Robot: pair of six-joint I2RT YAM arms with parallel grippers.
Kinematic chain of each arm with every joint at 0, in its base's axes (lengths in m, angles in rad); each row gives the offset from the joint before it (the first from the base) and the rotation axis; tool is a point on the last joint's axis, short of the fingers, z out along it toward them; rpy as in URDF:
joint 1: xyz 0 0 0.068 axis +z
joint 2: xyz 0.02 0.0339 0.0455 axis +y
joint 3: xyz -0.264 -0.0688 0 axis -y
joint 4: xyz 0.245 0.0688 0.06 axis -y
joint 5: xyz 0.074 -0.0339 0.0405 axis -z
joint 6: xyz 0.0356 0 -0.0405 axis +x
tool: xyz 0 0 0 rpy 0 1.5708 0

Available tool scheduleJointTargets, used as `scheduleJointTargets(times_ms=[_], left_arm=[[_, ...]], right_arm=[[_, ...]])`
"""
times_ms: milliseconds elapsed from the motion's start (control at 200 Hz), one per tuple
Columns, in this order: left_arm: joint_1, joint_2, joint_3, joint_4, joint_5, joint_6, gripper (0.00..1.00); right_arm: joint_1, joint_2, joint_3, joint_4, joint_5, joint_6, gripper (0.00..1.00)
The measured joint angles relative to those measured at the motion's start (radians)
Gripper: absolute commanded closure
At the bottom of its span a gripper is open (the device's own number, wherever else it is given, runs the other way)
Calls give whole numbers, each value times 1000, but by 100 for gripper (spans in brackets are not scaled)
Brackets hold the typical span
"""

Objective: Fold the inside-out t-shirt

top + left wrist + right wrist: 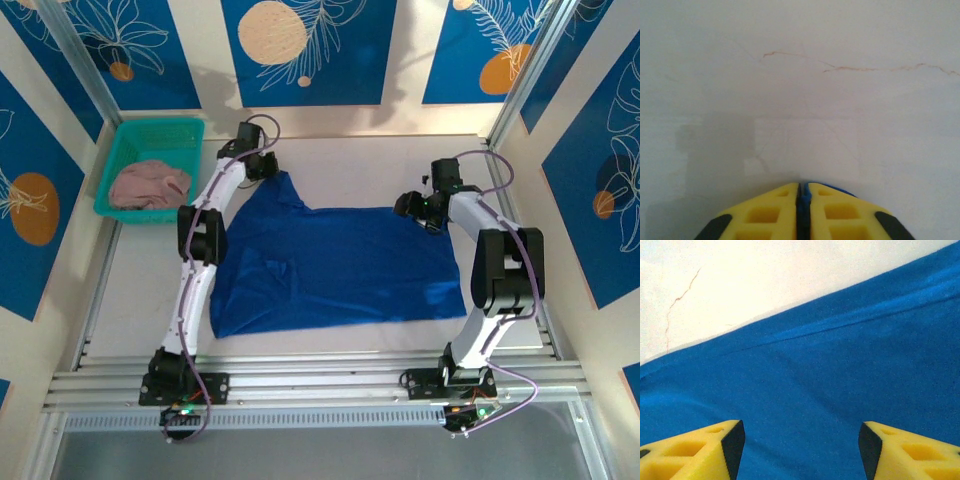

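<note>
The royal-blue inside-out t-shirt [330,265] lies spread flat on the white table. Its far-left corner rises toward my left gripper [262,167]. In the left wrist view that gripper [803,187] is shut, with a thin strip of the blue t-shirt [803,215] pinched between its yellow fingers. My right gripper [412,205] hovers at the shirt's far-right edge. Seen from the right wrist, it [801,440] stands open just above the blue t-shirt [810,385], and nothing sits between the pads.
A teal basket [155,135] at the far left holds a dusty-pink garment [150,184]. The white table [360,165] has cracked bare surface [840,90] beyond the shirt. Patterned walls enclose the sides, and metal rails run along the near edge.
</note>
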Motion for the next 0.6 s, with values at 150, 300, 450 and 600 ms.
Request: scheduleJointTargets(times_ms=[150,300,450,600], left_arm=[[5,0,1,12,10,-2,99],[10,0,1,31,39,-6,100],[13,0,1,34,57,-6,100],[13,0,1,33,72,-6,100]], right_arm=[[-2,42,61,-14,23,19,36],[-34,133,176,-44,110,72,37],[-97,262,315,-82,204,117,40],[-132,381,445,-144,271,127,44]])
